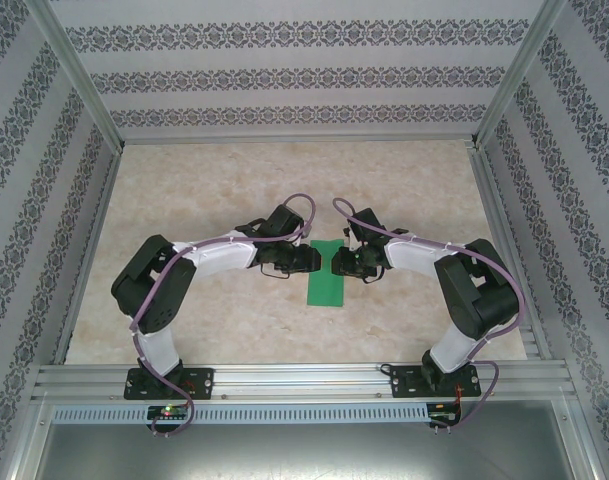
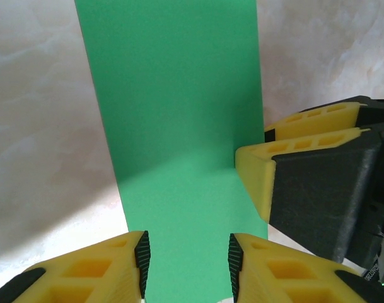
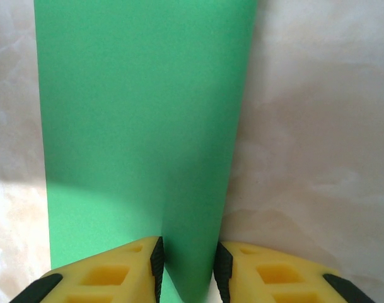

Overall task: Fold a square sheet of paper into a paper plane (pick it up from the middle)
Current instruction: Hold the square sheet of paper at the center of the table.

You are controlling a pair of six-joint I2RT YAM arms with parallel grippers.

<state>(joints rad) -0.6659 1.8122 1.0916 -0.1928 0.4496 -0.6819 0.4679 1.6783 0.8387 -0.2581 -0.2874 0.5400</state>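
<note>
A: How many sheets are counted?
B: One square sheet of paper [image 1: 325, 285] is counted.
A: And grippers?
B: Two are counted: the left gripper [image 2: 188, 268] and the right gripper [image 3: 188, 268]. One table [image 1: 234, 180] is counted as well.

From above, the left hand [image 1: 315, 262] and right hand [image 1: 335, 263] hide the green sheet's [image 1: 325, 290] far side edges.

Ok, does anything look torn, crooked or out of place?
Nothing stands out. The square sheet of paper, folded to a narrow strip, lies on the table beneath the left claw and the right claw, untorn.
</note>
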